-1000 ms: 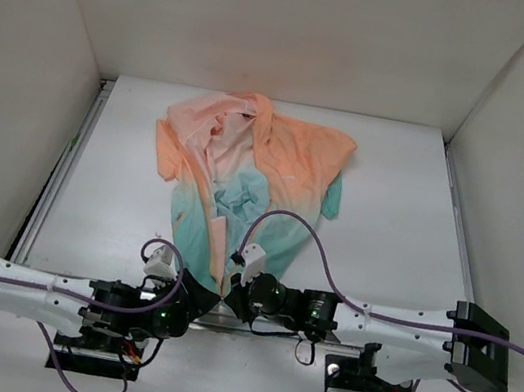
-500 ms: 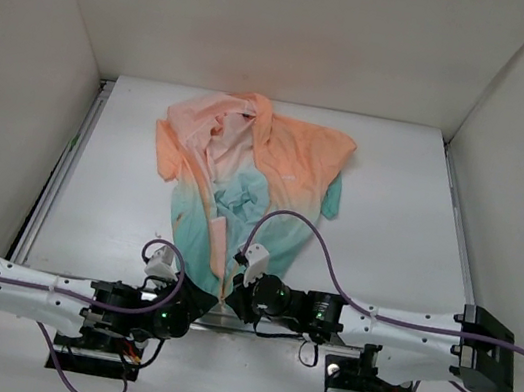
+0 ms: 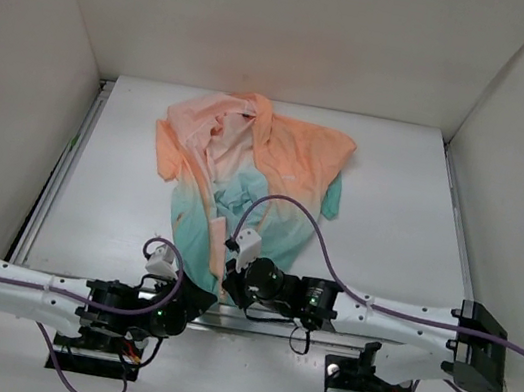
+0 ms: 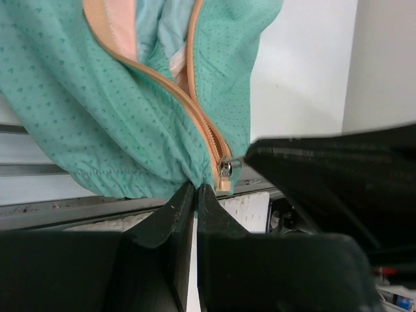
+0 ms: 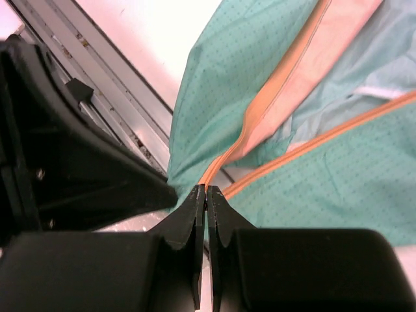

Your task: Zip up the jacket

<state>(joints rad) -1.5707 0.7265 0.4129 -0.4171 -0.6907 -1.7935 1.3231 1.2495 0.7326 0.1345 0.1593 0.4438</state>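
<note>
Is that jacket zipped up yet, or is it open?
Open. The jacket front gapes, its orange zipper edges lie apart, and the slider sits down at the hem.

Bright, even light from above (no hard shadows anywhere) washes the white bench (image 3: 392,209) pale. The wrist views hold the jacket (image 4: 97,110) weave sharp, but the left gripper (image 4: 196,190) and right gripper (image 5: 206,192), close to the lens, are soft, near-featureless black.
</note>
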